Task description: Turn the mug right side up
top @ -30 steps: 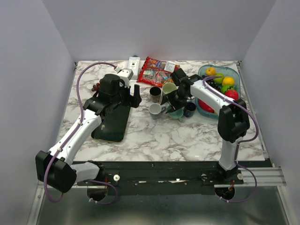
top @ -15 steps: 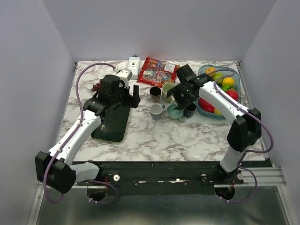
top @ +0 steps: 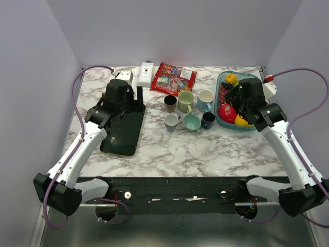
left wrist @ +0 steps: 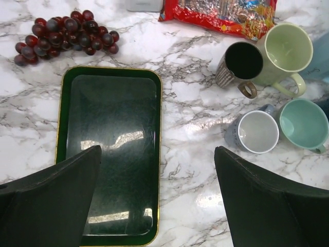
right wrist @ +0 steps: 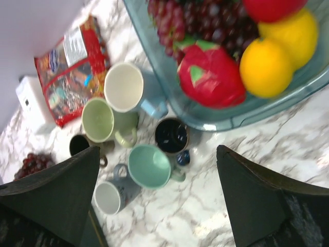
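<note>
Marbled tabletop (top: 205,149): left gripper (left wrist: 157,170) hangs spread, empty, above the green tray (left wrist: 113,128). Mid-table, the pale blue mug (top: 205,98) stands mouth-up, just beside the fruit bin (right wrist: 221,122). Looks ceramic: rigid, slick, chippable; pinch its rim wall or handle. Right gripper (right wrist: 158,152) gapes empty.

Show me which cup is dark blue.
The small navy mug, rightmost in the near row, beside the teal mug. The other blue mug behind it is pale, with a white inside.
</note>
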Available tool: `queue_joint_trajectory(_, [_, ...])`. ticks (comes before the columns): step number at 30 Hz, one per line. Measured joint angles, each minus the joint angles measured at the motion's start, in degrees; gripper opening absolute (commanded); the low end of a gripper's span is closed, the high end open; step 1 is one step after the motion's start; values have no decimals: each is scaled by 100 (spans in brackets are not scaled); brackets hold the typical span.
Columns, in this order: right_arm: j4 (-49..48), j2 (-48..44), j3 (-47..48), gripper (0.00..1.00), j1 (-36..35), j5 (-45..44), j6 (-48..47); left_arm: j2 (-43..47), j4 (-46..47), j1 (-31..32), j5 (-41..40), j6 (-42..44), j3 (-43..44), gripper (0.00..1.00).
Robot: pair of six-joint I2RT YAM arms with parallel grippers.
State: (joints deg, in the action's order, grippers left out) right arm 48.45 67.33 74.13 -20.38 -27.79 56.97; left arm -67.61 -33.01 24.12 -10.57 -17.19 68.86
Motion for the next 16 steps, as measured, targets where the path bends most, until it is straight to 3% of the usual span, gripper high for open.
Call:
queue_joint_trajectory(7, [-267,-243,0,100,138,-343,-671,-114,-317,0,-728,205,636,99])
queue_joint_trajectory(16, [-431,-448,0,100,245,-243,-713,-205,-402,0,-1005,459,846,99])
